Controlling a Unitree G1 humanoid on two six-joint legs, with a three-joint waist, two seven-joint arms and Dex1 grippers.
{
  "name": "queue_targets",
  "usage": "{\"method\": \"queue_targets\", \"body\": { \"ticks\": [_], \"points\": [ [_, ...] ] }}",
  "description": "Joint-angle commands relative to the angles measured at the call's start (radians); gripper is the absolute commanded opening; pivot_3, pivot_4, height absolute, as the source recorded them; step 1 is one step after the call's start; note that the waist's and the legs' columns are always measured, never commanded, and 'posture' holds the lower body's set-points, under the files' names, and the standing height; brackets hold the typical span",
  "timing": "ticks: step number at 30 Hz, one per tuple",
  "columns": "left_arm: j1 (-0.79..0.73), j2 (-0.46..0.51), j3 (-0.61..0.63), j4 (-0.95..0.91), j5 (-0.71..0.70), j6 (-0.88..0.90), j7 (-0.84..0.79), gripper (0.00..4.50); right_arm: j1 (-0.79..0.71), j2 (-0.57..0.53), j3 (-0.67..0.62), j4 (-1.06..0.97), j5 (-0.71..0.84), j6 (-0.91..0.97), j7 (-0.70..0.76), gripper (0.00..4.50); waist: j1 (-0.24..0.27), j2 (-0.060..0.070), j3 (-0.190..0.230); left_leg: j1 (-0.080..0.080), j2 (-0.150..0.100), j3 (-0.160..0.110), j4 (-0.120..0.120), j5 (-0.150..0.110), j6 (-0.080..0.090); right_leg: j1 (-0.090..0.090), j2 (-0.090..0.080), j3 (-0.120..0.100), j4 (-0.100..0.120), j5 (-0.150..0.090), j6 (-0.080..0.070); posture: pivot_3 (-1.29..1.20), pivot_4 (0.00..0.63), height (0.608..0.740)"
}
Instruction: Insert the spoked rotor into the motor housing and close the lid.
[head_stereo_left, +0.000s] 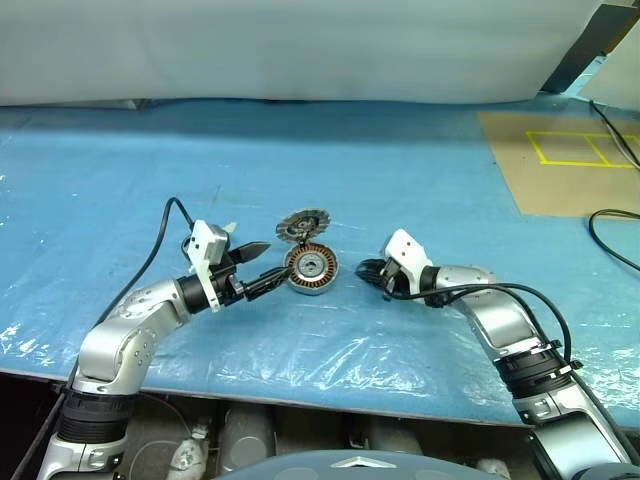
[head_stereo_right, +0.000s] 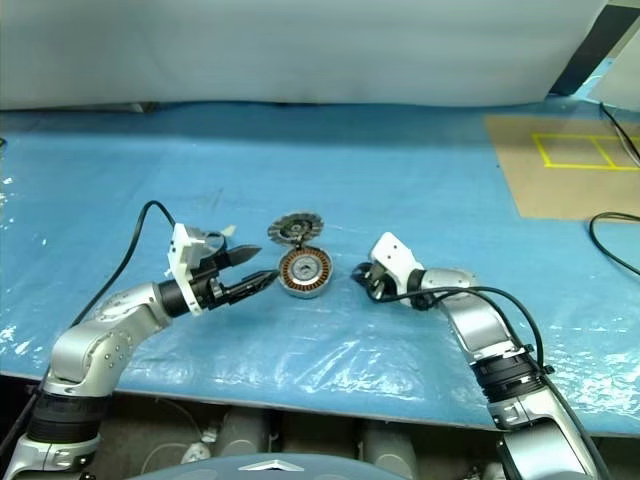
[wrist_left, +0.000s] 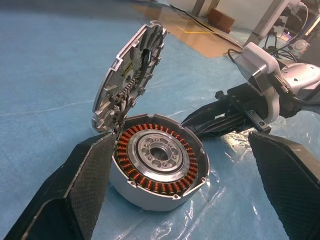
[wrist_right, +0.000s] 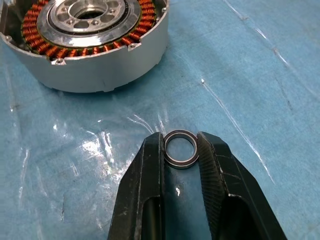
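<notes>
The motor housing (head_stereo_left: 311, 268) lies on the blue sheet, copper windings ringing its silver hub (wrist_left: 159, 152). Its slotted silver lid (head_stereo_left: 303, 224) stands upright, open, at the far rim. My left gripper (head_stereo_left: 268, 266) is open at the housing's left side, fingers (wrist_left: 85, 175) spread wide with the housing ahead of them. My right gripper (head_stereo_left: 368, 270) sits just right of the housing, tilted down. It is shut on a small metal ring (wrist_right: 180, 148) at the sheet, a finger (wrist_right: 150, 165) pressing on each side.
A brown board with yellow tape squares (head_stereo_left: 560, 160) lies at the back right, and a black cable (head_stereo_left: 610, 235) loops beside it. The blue sheet (head_stereo_left: 330, 170) covers the table up to the near edge (head_stereo_left: 300, 385). A white backdrop stands behind.
</notes>
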Motion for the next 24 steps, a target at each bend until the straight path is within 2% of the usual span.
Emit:
{"method": "queue_targets", "body": {
  "ticks": [1, 8, 18, 24],
  "points": [
    [-0.006, 0.006, 0.01, -0.026, -0.009, -0.024, -0.022, 4.5, -0.047, 0.0, -0.054, -0.135, 0.125, 0.076, 0.068, 0.56, -0.001, 0.0, 0.0, -0.001, 0.0, 0.0, 0.0, 0.0, 0.0, -0.001, 0.0, 0.0, 0.0, 0.0, 0.0, 0.0, 0.15, 0.74],
    [0.04, 0.021, 0.007, -0.029, 0.037, -0.113, -0.073, 4.5, -0.117, 0.005, -0.002, -0.188, 0.171, 0.126, 0.135, 0.56, -0.001, 0.0, 0.0, -0.002, 0.001, 0.0, -0.002, 0.0, 0.0, -0.002, 0.001, 0.0, -0.001, 0.0, 0.0, 0.0, 0.15, 0.74],
    [0.106, 0.057, -0.038, -0.03, 0.141, -0.241, -0.124, 4.5, -0.27, 0.136, 0.135, 0.059, 0.062, 0.001, 0.153, 0.56, -0.002, 0.0, 0.0, -0.002, 0.0, 0.0, -0.002, 0.001, -0.002, -0.003, 0.0, 0.0, -0.001, 0.0, 0.0, 0.0, 0.15, 0.74],
    [0.12, 0.05, -0.055, -0.039, 0.171, -0.277, -0.109, 4.5, -0.286, 0.147, 0.162, 0.126, 0.019, -0.052, 0.172, 0.56, -0.001, 0.0, 0.0, -0.003, 0.0, 0.0, -0.002, 0.001, -0.002, -0.003, 0.0, -0.001, -0.002, 0.0, 0.0, 0.0, 0.15, 0.74]
  ]
}}
